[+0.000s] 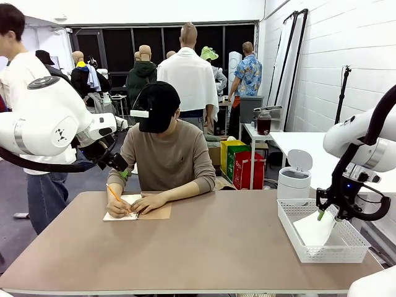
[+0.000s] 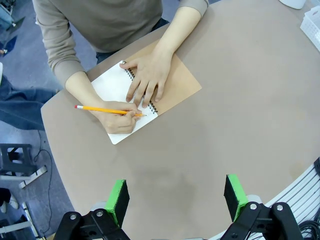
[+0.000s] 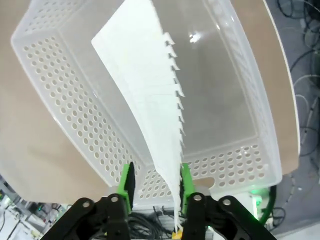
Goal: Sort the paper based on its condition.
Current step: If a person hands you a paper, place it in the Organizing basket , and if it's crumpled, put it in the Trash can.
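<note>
In the white basket (image 3: pixel 75 100) under the right jaws: one sheet of paper (image 3: pixel 145 90), ragged along one edge, rising up between those jaws, parted with a gap beside it. Over the tabletop (image 2: pixel 240 100), left jaws wide apart. Sheet's near tip lost behind the fingers (image 3: pixel 192 210).

Bright even light, soft shadows; wrist views w/ fisheye warp

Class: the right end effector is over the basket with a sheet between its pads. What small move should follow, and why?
Probably lift straight up: the right end effector has its jaws apart, and the paper hangs into the basket.
</note>
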`<state>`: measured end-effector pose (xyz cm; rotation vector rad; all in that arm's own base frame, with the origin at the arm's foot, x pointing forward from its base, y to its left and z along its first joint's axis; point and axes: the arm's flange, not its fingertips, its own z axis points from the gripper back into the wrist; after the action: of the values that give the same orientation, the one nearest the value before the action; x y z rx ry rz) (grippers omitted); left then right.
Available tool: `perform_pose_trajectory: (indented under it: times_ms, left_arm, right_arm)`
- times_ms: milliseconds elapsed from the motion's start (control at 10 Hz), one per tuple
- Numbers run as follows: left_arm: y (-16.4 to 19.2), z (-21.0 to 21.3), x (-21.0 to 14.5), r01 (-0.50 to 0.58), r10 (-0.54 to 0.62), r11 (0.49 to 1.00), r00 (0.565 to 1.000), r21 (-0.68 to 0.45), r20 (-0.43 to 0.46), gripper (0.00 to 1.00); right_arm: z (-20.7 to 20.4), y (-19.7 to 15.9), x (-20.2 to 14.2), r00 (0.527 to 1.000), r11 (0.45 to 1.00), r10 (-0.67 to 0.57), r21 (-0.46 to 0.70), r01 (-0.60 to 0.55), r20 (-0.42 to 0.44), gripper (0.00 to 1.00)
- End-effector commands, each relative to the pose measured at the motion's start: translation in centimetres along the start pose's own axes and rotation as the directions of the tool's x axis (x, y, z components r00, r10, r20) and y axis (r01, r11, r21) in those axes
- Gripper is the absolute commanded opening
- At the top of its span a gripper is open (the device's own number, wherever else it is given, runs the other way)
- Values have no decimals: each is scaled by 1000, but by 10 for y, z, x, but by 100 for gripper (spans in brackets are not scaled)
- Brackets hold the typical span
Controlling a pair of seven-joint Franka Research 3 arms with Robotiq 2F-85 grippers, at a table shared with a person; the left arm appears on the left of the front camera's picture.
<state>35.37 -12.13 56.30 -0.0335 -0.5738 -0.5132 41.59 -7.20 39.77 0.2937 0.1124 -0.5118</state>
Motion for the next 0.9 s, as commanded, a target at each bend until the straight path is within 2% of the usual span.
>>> perform_pose_trajectory:
  times_ms: [0,800]
  left_arm:
    - [1,0,-1,3,-3,1000,1000,2,0,100]
    - [1,0,-1,3,-3,1000,1000,2,0,100]
  right_arm:
    - [7,11,-4,998,996,-58,-71,56,-18,100]
    - [13,36,-8,991,962,-127,-247,113,-38,100]
